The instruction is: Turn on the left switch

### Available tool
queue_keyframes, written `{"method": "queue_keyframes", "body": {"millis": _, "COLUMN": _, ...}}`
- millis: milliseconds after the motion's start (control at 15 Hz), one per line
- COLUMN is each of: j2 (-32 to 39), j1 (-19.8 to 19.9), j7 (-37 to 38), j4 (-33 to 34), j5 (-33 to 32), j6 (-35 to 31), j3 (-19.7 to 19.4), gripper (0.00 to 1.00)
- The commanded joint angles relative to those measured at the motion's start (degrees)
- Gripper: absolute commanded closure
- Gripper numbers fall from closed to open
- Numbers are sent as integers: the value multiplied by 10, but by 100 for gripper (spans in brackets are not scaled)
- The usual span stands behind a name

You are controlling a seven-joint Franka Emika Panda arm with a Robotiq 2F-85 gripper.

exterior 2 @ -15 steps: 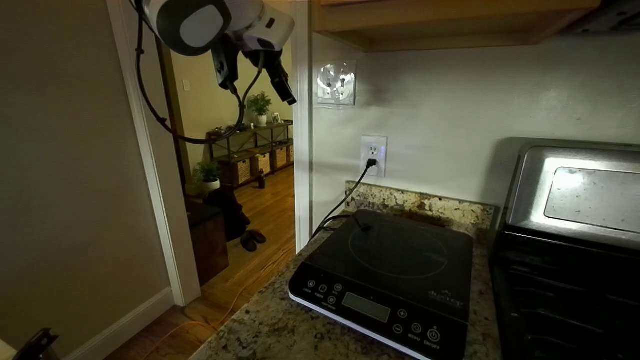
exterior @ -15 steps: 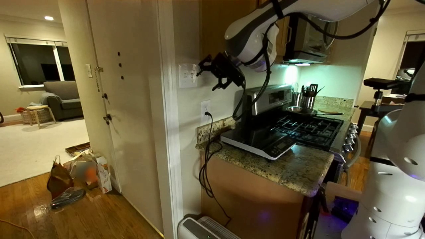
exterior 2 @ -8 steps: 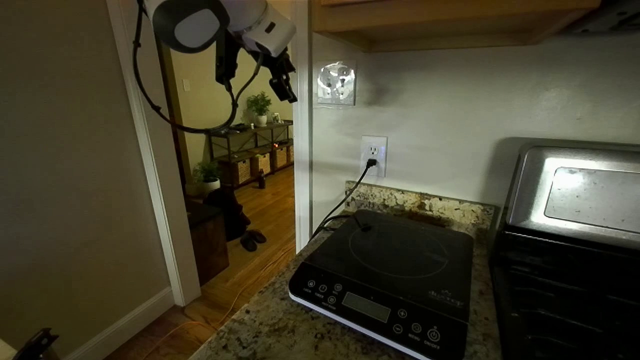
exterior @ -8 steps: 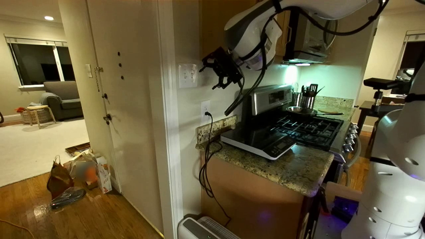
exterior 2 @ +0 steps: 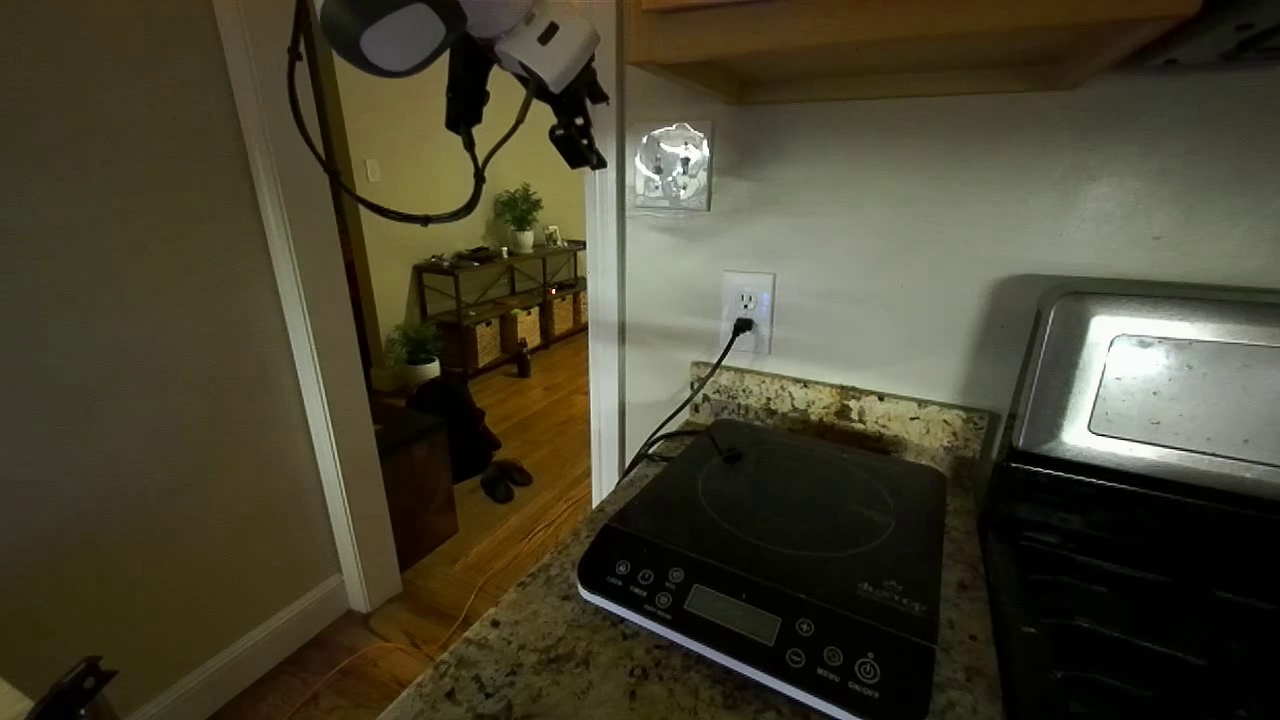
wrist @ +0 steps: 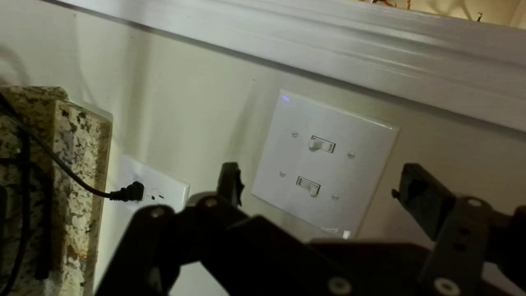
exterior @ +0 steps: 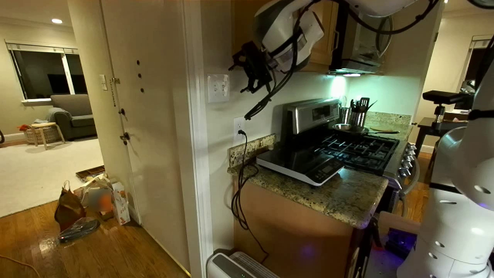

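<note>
The white wall plate (wrist: 324,164) fills the middle of the wrist view and appears turned on its side. Of its two toggles, the upper one there, nearer the door trim, is the left switch (wrist: 321,144); its lever points toward the outlet side, which is down. The right switch (wrist: 308,186) has its lever pointing the opposite way. The plate also shows in both exterior views (exterior: 218,88) (exterior 2: 673,166). My gripper (wrist: 319,181) is open and empty, held off the wall in front of the plate, its fingers on either side of the plate in the wrist view. It shows in both exterior views (exterior: 236,80) (exterior 2: 602,134).
A white outlet plate (exterior 2: 748,310) with a black plug and cord (exterior: 242,154) sits below. White door trim (wrist: 287,37) runs beside the switch plate. A wooden upper cabinet (exterior 2: 900,50) hangs to the right. Below are a black induction cooktop (exterior 2: 790,530) and the stove (exterior: 359,148).
My gripper has moved upward near the wall plate and its wrist has twisted, swinging the cable. The jaws stay open, and the wall plate has not moved.
</note>
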State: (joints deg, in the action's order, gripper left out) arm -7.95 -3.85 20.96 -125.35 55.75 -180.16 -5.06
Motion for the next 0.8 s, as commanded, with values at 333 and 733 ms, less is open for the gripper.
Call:
{"method": "queue_keyframes", "body": {"millis": 333, "j2": 56, "j1": -7, "j7": -61, "j4": 74, "j5": 72, "j6": -15, "j3": -5, "gripper": 0}}
{"method": "queue_keyframes", "body": {"millis": 733, "j2": 54, "j1": 0, "j7": -40, "j4": 66, "j5": 45, "j6": -5, "j3": 0, "gripper": 0}}
